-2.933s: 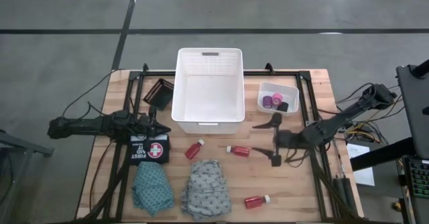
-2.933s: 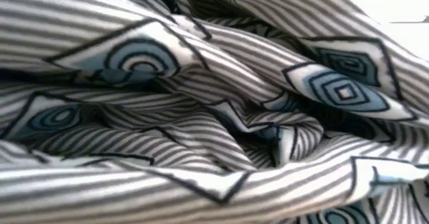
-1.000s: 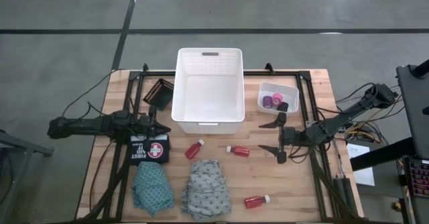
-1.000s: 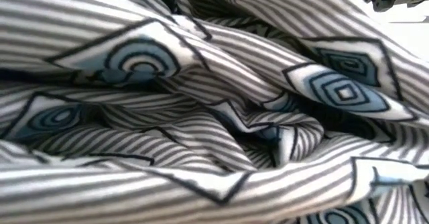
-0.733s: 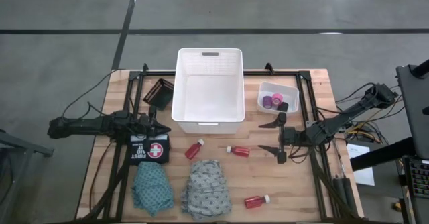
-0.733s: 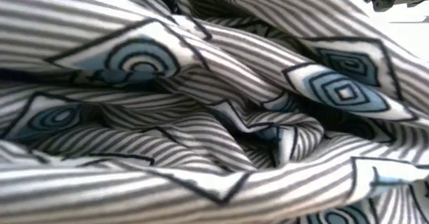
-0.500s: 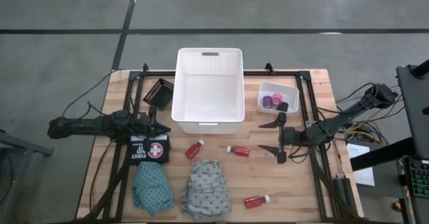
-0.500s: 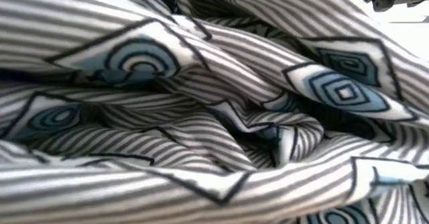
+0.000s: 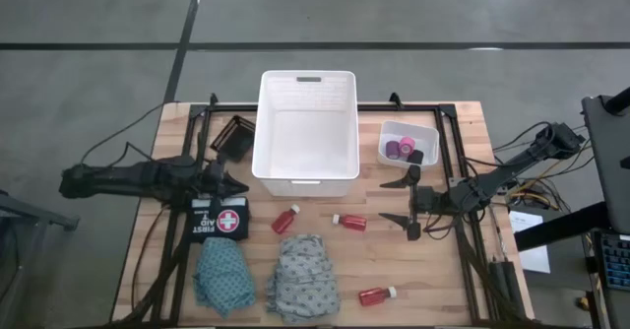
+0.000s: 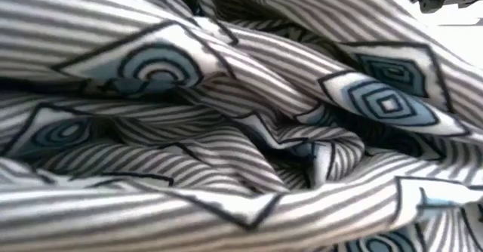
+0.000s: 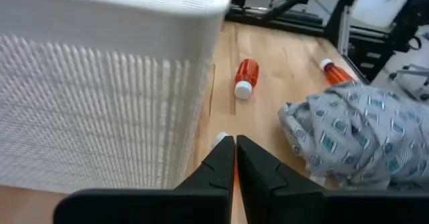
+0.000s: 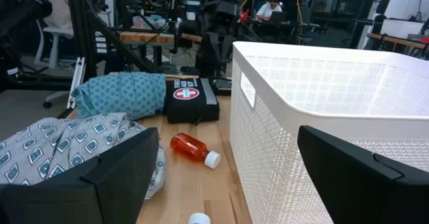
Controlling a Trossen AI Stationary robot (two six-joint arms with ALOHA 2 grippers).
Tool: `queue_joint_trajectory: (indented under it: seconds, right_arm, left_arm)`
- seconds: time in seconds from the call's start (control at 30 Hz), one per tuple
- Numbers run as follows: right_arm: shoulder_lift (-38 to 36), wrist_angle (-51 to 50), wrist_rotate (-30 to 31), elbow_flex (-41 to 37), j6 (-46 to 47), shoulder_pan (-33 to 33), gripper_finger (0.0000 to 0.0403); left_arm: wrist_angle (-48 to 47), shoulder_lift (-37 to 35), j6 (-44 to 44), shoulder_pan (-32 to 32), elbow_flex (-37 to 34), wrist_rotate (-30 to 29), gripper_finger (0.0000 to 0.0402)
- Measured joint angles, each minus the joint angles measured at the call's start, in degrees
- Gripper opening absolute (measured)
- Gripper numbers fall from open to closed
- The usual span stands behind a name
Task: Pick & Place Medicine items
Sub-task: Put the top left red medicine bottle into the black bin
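Three red bottles (image 9: 285, 219), two cloths (image 9: 222, 275), three rolls (image 9: 405, 152).

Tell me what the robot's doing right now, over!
Left gripper shut, empty, beside the white basket. Right gripper wide open, empty, facing the nearest red bottle. Nothing in the basket yet. Path clear.

Three red bottles (image 9: 285, 219) (image 9: 349, 222) (image 9: 377, 295) with white caps lay on their sides near the crumpled teal cloth (image 9: 222, 275) and grey cloth (image 9: 304, 276), while purple, pink and black rolls (image 9: 404, 151) sat in a small tub.
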Motion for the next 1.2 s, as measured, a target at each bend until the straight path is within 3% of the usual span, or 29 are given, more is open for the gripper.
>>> queue_joint_trajectory:
  seconds: [0.23, 0.37, 0.57, 0.77, 1.0, 1.2]
  right_arm:
    - [0.00, -0.02, 0.00, 0.00, 0.00, 0.00, 0.0354]
    - [0.00, 0.00, 0.00, 0.00, 0.00, 0.00, 0.0354]
    - [0.00, -0.02, 0.00, 0.00, 0.00, -0.02, 0.0354]
    - [0.00, -0.02, 0.00, 0.00, 0.00, 0.00, 0.0354]
    - [0.00, 0.00, 0.00, 0.00, 0.00, 0.00, 0.0354]
    - [0.00, -0.01, 0.00, 0.00, 0.00, -0.01, 0.0354]
  left_arm:
    - [-10.62, 12.84, -5.64, -0.91, 11.43, -4.59, 0.0021]
    - [-13.68, 19.44, -10.20, -5.26, 16.43, -6.28, 0.0021]
    - [-15.74, 25.87, -16.22, -19.38, 23.17, -19.53, 0.0021]
    - [-22.79, 33.29, -29.82, -32.36, 28.60, -35.01, 0.0021]
    - [-29.86, 44.76, -42.09, -34.12, 33.67, -36.65, 0.0021]
    - [-29.82, 51.85, -45.49, -34.03, 36.43, -37.02, 0.0033]
